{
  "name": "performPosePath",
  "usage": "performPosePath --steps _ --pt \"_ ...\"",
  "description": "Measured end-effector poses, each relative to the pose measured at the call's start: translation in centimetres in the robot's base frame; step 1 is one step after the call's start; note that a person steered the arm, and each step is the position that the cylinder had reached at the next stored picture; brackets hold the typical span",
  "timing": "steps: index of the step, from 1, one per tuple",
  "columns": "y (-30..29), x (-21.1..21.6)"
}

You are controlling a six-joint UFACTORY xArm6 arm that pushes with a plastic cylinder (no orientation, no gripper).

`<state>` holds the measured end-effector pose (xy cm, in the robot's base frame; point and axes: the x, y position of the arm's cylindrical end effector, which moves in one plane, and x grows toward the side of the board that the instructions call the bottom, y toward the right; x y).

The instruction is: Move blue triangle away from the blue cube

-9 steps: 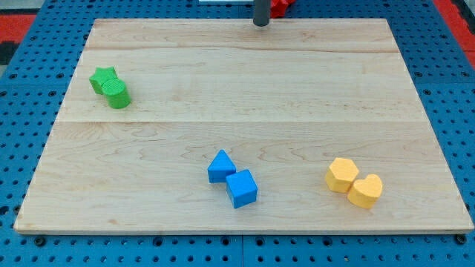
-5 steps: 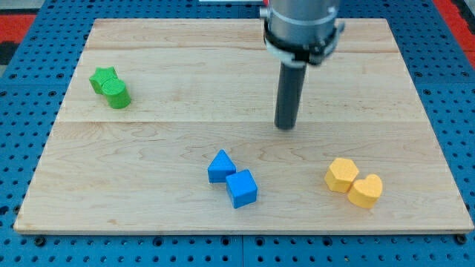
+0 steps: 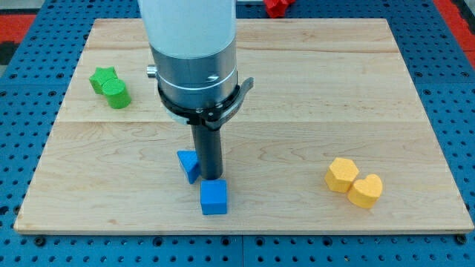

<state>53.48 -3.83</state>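
My tip (image 3: 208, 178) stands low on the wooden surface (image 3: 312, 96), near the view's bottom and a little left of centre. It ends in a plain dark rod — there is no pincer here, so nothing is clenched or released.

The blue triangle (image 3: 188, 164) lies just to the view's left of the rod, touching it or very nearly so; its right part is hidden behind the rod. The blue cube (image 3: 214, 198) sits just below the tip, toward the view's bottom, so close that I cannot tell whether the two touch. The triangle is up and to the left of the cube, with a narrow strip of bare wood between them — near, but apart.

At the view's left, toward the top, a green star-shaped block (image 3: 103, 78) and a green cylinder (image 3: 117, 95) sit pressed together, the cylinder lower and to the right. At the view's right, near the bottom, two yellow blocks touch: a many-sided yellow block (image 3: 342, 174) and, lower right of it, a yellow heart-shaped block (image 3: 366, 190). A red block (image 3: 277, 7) shows at the view's top edge, beyond the wood; its shape cannot be made out. The wood rests on a blue perforated base (image 3: 30, 96).
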Motion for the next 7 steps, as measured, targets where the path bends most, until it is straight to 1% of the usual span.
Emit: performPosePath --steps 1,2,4,5,6,7 --pt "-4.6 -0.7" --pt "-10.5 -1.4" --pt "-16.7 -4.1" --pt "-16.5 -6.2" --pt "-13.4 -10.1" --pt "-9.7 -11.2"
